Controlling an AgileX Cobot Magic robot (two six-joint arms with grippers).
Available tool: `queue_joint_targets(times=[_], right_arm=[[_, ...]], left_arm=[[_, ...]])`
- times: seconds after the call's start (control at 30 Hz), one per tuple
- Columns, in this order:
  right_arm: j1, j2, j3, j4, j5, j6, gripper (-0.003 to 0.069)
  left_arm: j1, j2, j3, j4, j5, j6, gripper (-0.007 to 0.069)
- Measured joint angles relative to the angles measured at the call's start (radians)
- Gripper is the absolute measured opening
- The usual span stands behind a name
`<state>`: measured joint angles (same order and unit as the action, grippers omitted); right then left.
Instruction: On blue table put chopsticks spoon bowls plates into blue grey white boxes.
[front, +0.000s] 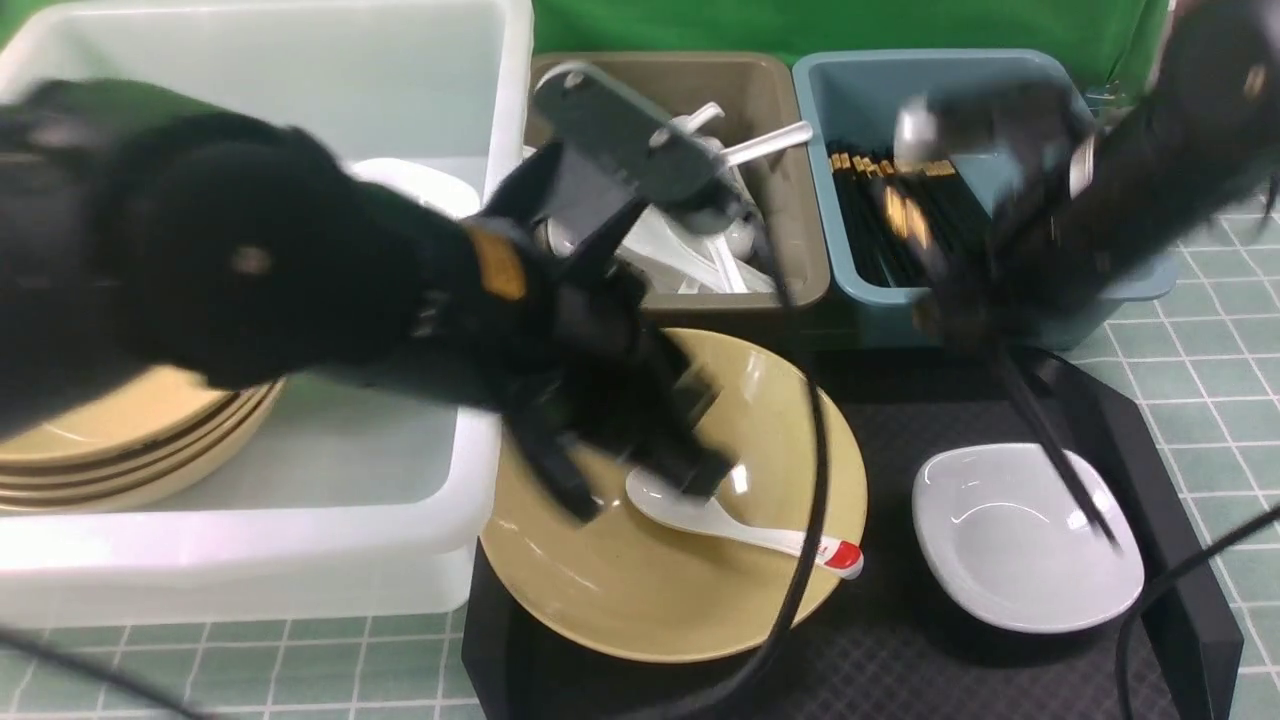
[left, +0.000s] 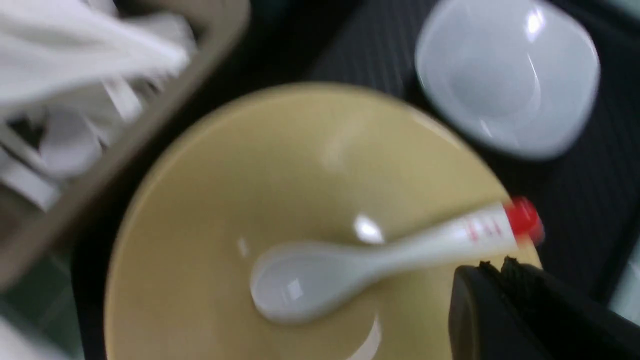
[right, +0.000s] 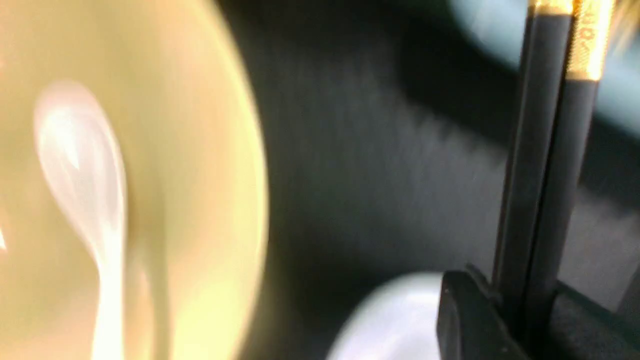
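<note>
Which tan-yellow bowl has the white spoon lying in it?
The lone glossy tan-yellow bowl on the black textured tray, holding the red-tipped white ceramic spoon; the others sit stacked inside the translucent white plastic tub.

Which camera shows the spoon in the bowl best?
Left wrist view: the whole spoon shows, red tip included. In front view the left arm hides part of its scoop; the right wrist view only smears it.

A robot test lab: green backdrop cloth (front: 900, 25) behind a tiled desk (front: 1210, 340) carrying plastic sorting bins (front: 790, 230).
</note>
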<state>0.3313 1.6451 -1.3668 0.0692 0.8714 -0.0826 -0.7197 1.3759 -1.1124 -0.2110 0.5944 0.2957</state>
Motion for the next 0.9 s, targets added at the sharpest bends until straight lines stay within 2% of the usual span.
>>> queue_joint_targets(times=[0.17, 0.3, 0.43, 0.73, 0.9], right_arm=[[0.000, 0.033, -0.123, -0.007, -0.210, 0.007, 0.0160], [-0.021, 0.088, -0.189, -0.007, -0.343, 0.024, 0.0160], [-0.086, 0.187, -0.275, -0.007, -0.456, 0.089, 0.0160], [-0.165, 0.455, -0.468, -0.008, -0.469, 0.164, 0.0160], [-0.171, 0.602, -0.572, -0.010, -0.311, 0.165, 0.0162]], left_arm=[[0.000, 0.076, 0.000, -0.005, -0.253, 0.000, 0.0001], [0.000, 0.079, 0.000, 0.028, -0.309, 0.003, 0.0001], [0.000, 0.079, 0.000, 0.056, -0.308, 0.003, 0.0001], [0.000, 0.079, 0.000, 0.069, -0.217, 0.003, 0.0001], [0.000, 0.054, 0.000, 0.085, -0.163, 0.003, 0.0001]])
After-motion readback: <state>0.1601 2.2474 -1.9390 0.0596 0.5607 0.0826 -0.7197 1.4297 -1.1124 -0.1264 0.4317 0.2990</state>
